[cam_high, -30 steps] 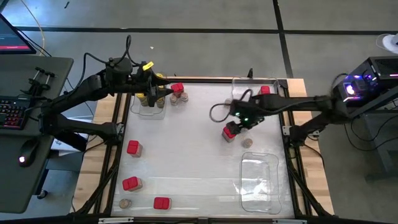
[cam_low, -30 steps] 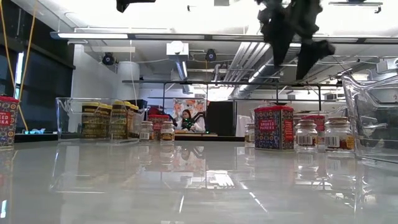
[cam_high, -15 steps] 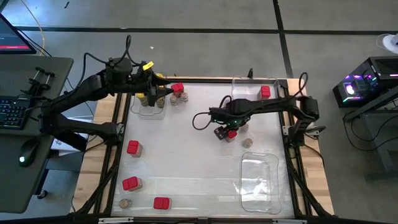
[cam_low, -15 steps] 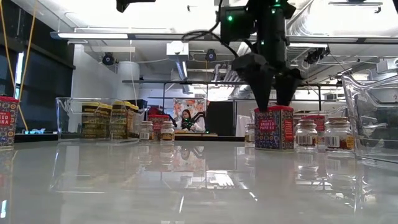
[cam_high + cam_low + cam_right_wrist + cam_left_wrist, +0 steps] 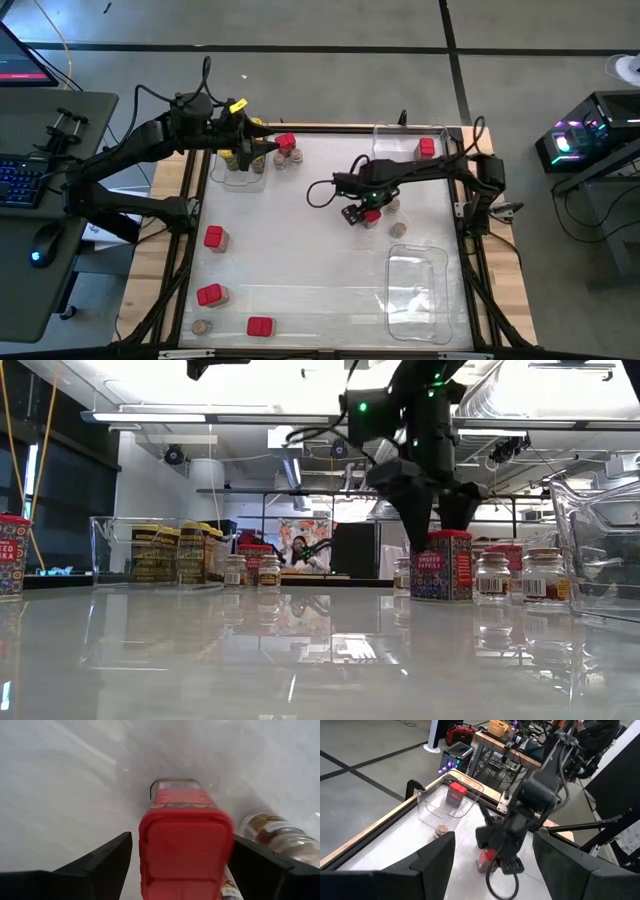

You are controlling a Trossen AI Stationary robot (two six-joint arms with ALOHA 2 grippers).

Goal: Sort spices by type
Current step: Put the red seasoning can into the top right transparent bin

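A red square-topped spice box (image 5: 186,845) stands upright on the white table, right of its middle (image 5: 372,216). My right gripper (image 5: 440,532) points down over it, open, one finger on either side of the box's lid. Beside the box stand two brown-lidded jars (image 5: 398,230) (image 5: 277,832). My left gripper (image 5: 492,870) hangs open with nothing between its fingers, above the far-left clear tray (image 5: 240,170), which holds yellow-lidded jars (image 5: 165,552). More red boxes (image 5: 214,237) (image 5: 211,295) (image 5: 260,326) and a brown-lidded jar (image 5: 201,326) stand at the near left.
A clear tray (image 5: 417,290) lies at the near right. Another clear tray at the far right (image 5: 400,135) holds a red box (image 5: 427,147). A red box (image 5: 285,142) and small jars (image 5: 291,158) stand beside the far-left tray. Bare tabletop stretches across the middle.
My right gripper has come down and gone a little toward the table's left edge, from high above the table onto the red box, so that its fingers now stand around the lid. It has turned slightly. The box has stayed in place.
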